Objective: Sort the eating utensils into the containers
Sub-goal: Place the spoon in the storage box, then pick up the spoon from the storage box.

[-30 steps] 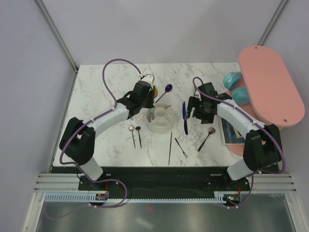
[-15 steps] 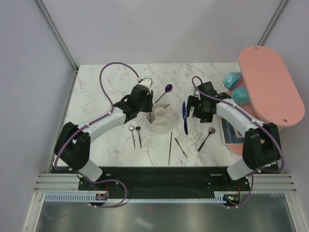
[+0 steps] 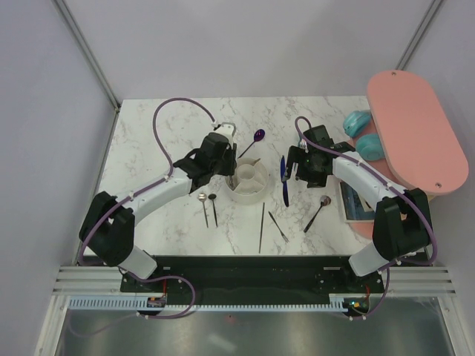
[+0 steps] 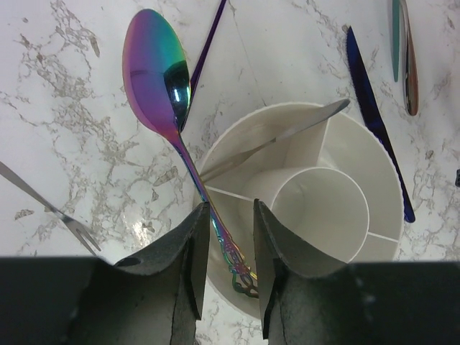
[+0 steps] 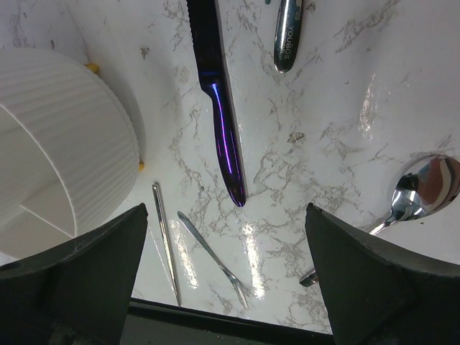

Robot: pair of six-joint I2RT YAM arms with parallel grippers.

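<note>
In the left wrist view a rainbow-coloured spoon [image 4: 154,68] stands tilted, its handle running down between my left gripper's [image 4: 230,266] fingers into a ring section of the white container [image 4: 359,180]. The jaws stand apart, wider than the handle. A silver knife [image 4: 273,140] leans in a neighbouring section. From above, the left gripper [image 3: 225,152] hangs over the container's [image 3: 247,180] left rim. My right gripper [image 5: 226,266] is wide open and empty above the marble, just right of the container [image 5: 57,136], with a blue knife [image 5: 219,108] ahead of it.
On the table lie a purple spoon [image 3: 256,137], two small spoons [image 3: 208,208], a stick [image 3: 262,226], a small fork [image 3: 278,226] and a silver spoon [image 3: 320,208]. A pink oval board [image 3: 415,133] and teal objects [image 3: 364,133] fill the right side.
My left gripper has opened and let go of the rainbow spoon, which now rests in the container. The left arm shifted slightly; the right arm barely moved.
</note>
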